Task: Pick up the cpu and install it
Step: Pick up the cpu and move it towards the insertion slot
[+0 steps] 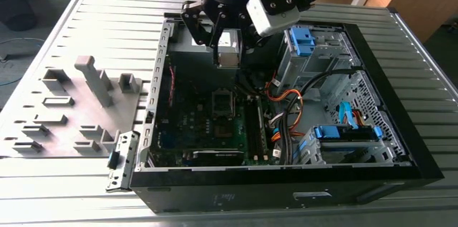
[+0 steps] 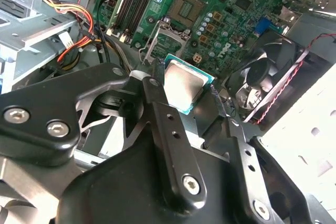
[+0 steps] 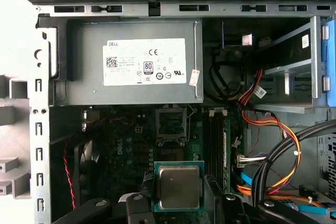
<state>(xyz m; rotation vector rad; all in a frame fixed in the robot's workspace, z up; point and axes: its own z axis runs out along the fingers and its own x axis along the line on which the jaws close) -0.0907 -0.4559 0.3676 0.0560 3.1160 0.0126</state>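
Observation:
My gripper (image 1: 227, 59) is shut on the cpu (image 1: 227, 50), a small flat square chip with a silvery metal top and a green edge. It hangs in the air above the open computer case (image 1: 400, 130), over the motherboard near the socket. In both wrist views the cpu (image 2: 185, 81) (image 3: 178, 186) sits between the black fingers (image 3: 223, 205), level with the board. The square socket (image 1: 223, 102) (image 3: 171, 125) lies on the green motherboard below, beside the memory slots (image 3: 215, 145), and apart from the chip.
Orange, red and black cables (image 1: 286, 103) run past the socket toward the drive cage with blue clips (image 1: 304, 42). A black fan (image 2: 265, 72) with a red wire sits by the case wall. Grey foam holders (image 1: 86, 93) stand on the slatted table at the exterior view's left.

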